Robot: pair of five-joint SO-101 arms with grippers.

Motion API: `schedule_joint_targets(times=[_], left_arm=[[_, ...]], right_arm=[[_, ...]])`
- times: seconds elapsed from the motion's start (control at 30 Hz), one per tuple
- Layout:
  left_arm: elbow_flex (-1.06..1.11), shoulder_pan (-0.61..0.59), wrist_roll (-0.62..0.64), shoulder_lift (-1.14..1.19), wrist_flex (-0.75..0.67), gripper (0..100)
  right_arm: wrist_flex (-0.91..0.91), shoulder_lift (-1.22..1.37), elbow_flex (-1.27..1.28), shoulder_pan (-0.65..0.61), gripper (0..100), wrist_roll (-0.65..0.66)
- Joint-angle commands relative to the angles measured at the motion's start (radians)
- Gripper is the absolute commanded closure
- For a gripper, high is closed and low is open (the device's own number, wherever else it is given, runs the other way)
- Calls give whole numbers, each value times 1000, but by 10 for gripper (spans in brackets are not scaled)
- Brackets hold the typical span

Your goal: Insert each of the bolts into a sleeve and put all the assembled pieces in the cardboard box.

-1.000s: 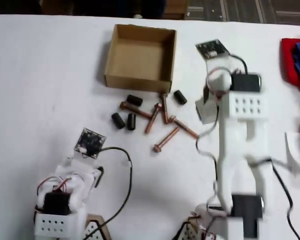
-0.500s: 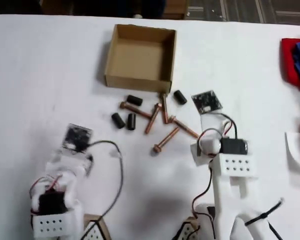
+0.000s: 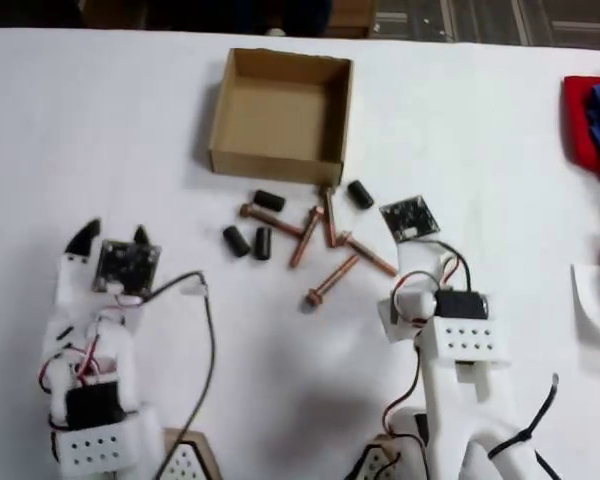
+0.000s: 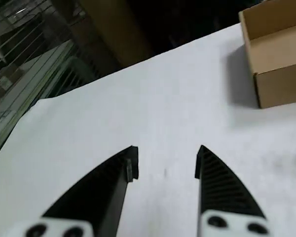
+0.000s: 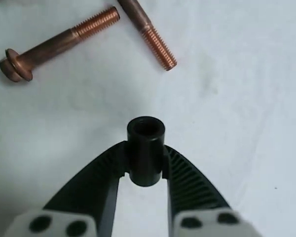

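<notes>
With the right gripper (image 5: 145,157) clamped on a black sleeve (image 5: 146,137), bore outward — the left gripper (image 4: 166,154), spread empty, should feed a copper bolt (image 5: 59,43) in dead straight.

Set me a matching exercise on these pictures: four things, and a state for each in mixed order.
Things
1. left gripper
2. right gripper
3. cardboard box
4. bolts

States
A. lying loose on the table
B. open, nothing between its jaws
C. nothing inside it
D. shut on a black sleeve

Pairs: 1-B, 2-D, 3-C, 4-A.
</notes>
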Motion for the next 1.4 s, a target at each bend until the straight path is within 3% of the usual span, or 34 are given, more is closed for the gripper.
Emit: schedule_joint_targets(times=[0.0,0.2,0.37,0.57,0.9,1.17,1.37], left_arm=[[-205,86,8,292,52,789],[-762,184,68,1016,305,789],[-1274,278,290,1524,562,789],[-1779,391,586,1952,802,789],[-2264,448,1000,2466,1062,789],[-2585,443,1017,2722,1102,793],[-2703,463,1019,2811,1103,793]], right_arm=[[-13,-35,-14,-1,978,5],[-54,-35,-14,1,978,-58],[-142,-35,-8,1,978,-121],[-225,-27,-6,1,978,-132],[-306,-33,54,1,978,-129],[-308,-33,58,-1,978,-130],[-311,-33,58,-5,978,-130]])
